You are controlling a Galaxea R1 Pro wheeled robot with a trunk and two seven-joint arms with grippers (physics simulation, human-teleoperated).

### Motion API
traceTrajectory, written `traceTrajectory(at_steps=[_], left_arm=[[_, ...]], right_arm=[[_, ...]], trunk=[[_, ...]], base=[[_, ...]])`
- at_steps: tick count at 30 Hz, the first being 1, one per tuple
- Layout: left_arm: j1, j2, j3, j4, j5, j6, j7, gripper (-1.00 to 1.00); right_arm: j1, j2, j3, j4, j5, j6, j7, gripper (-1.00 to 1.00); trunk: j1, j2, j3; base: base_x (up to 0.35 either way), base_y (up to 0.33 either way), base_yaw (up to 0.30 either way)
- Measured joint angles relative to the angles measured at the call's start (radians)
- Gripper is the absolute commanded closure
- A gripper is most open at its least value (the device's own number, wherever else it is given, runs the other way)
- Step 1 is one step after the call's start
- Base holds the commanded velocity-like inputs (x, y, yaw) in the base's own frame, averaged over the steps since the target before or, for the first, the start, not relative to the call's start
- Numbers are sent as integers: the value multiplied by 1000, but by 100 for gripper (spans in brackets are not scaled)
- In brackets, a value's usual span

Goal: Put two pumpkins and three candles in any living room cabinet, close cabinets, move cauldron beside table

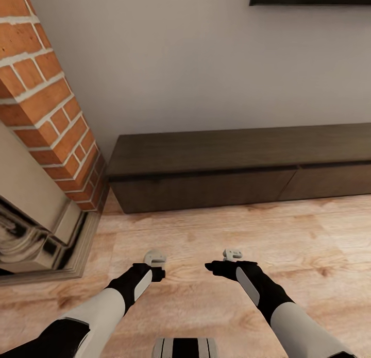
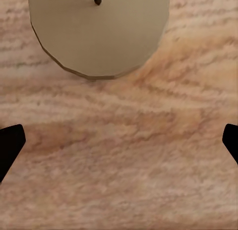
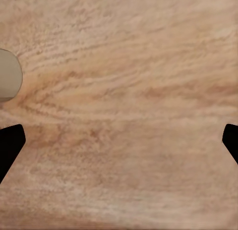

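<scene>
- Wood floor (image 1: 216,229) between the arms and the cabinet (image 1: 206,185) is mostly open; a gripper sweeping across it could hit the candle.
- Cabinet runs along the wall (image 1: 170,64); drawer fronts flush and shut, blocking forward reach at floor level. Its top is bare.
- Brick fireplace (image 1: 46,105) and its stepped surround (image 1: 62,229) hem in the left side, close to the left arm.
- Left wrist view: a candle (image 2: 96,34) stands on the floor just ahead of the wide-spread left gripper (image 2: 119,143).
- Right wrist view: right gripper (image 3: 119,141) spread wide over bare floor, a tan round object (image 3: 9,75) at the frame edge.
</scene>
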Motion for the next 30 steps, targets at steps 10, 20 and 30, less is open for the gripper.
traceTrajectory(at_steps=[10,20,30], left_arm=[[0,0,1,0,0,0,0,-100],[0,0,1,0,0,0,0,-100],[0,1,0,0,0,0,0,-100]], right_arm=[[0,0,1,0,0,0,0,-100],[0,0,1,0,0,0,0,-100],[0,0,1,0,1,0,0,-100]], trunk=[[1,-1,-12],[4,-2,-35],[7,-4,-62]], base=[[0,0,0],[0,0,0],[0,0,0]])
